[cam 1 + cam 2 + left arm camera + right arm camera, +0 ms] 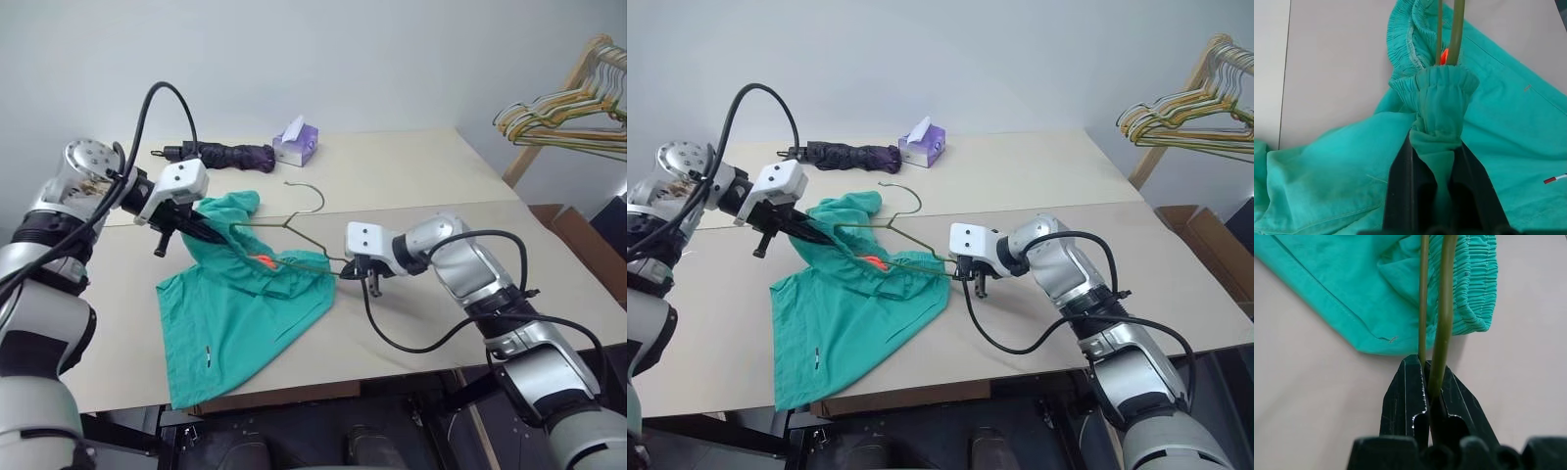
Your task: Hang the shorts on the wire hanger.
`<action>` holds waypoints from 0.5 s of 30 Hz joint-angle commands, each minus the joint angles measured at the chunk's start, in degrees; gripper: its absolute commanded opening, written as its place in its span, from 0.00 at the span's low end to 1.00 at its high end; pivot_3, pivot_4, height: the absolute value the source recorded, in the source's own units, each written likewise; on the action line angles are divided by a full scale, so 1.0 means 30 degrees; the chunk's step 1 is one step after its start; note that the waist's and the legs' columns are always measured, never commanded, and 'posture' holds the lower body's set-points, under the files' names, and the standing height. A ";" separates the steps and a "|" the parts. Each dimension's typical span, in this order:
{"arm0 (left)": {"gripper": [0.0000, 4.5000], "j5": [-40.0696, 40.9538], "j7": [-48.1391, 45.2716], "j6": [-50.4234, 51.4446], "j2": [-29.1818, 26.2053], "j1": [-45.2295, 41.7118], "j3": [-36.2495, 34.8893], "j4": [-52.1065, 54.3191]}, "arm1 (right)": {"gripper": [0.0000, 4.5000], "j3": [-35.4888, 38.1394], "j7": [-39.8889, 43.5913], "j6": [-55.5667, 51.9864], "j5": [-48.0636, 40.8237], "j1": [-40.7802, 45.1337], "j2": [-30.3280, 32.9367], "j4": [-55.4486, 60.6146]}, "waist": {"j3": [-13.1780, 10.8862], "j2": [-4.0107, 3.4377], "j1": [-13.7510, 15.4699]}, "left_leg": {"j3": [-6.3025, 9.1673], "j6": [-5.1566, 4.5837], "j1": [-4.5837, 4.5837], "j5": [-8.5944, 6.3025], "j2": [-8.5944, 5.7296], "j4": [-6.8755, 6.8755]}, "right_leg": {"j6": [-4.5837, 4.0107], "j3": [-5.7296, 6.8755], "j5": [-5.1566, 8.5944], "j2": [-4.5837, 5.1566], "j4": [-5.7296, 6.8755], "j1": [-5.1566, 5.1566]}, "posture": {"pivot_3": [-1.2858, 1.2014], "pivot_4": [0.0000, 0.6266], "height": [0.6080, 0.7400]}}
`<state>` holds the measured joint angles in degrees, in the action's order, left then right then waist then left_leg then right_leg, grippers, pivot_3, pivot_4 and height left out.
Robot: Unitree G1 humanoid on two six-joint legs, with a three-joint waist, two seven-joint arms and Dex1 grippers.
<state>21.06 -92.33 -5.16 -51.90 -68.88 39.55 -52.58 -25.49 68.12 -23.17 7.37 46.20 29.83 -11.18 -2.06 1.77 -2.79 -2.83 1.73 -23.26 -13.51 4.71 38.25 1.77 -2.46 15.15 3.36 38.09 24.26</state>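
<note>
The teal-green shorts (235, 318) lie spread on the table's near left, their gathered waistband lifted toward the middle. My left gripper (1436, 147) is shut on a bunched fold of the waistband, and the fabric fills the gap between its black fingers (1400, 186). The thin wire hanger (1442, 308) lies across the waistband with its curled hook (319, 201) pointing away from me. My right gripper (1425, 364) is shut on the hanger's right end, where two wire strands run out between its fingers. A small orange spot (265, 260) shows on the waistband beside the wire.
A purple tissue box (295, 143) and a folded dark umbrella (220, 153) lie at the table's far side. A bunch of yellow and grey hangers (563, 117) hangs on a wooden rack at the far right. The table's front edge (323, 387) runs just below the shorts.
</note>
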 commanded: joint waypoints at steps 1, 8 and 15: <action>0.01 0.0182 -0.0055 -0.0629 -0.0113 -0.0567 -0.0490 0.0051 | 0.00 0.0902 -0.2451 0.5106 0.0136 -0.0233 -0.0564 -0.0546 | 0.0001 0.0003 0.0010 | 0.0000 0.0000 0.0001 0.0000 0.0000 0.0000 | 0.0000 0.0001 0.0000 0.0000 0.0001 0.0000 | 0.51 0.00 1.00; 0.00 -0.1352 -0.0055 -0.1701 0.0005 -0.0396 -0.1914 -0.0671 | 0.33 0.2728 -0.3386 0.4069 -0.1095 0.0137 -0.1015 -0.0824 | 0.0001 0.0005 0.0045 | 0.0003 0.0000 0.0000 0.0000 -0.0001 0.0005 | 0.0001 0.0002 0.0000 0.0001 -0.0002 -0.0009 | 0.52 0.00 1.00; 0.00 -0.3043 -0.0055 -0.2206 0.0403 -0.0480 -0.3972 -0.1937 | 0.89 0.5659 -0.5115 0.1895 -0.1604 0.0181 0.0483 0.1483 | 0.0001 0.0004 0.0084 | 0.0001 0.0000 -0.0001 0.0000 -0.0001 0.0011 | 0.0001 0.0008 -0.0001 0.0004 -0.0001 -0.0010 | 0.51 0.00 1.00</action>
<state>13.18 -92.33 -10.75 -50.47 -68.90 30.30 -57.60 -12.44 53.85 -15.30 4.72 45.55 29.94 -10.91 -2.05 1.79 -2.54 -2.83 1.73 -23.27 -13.51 4.71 38.28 1.77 -2.43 15.15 3.37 38.09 24.23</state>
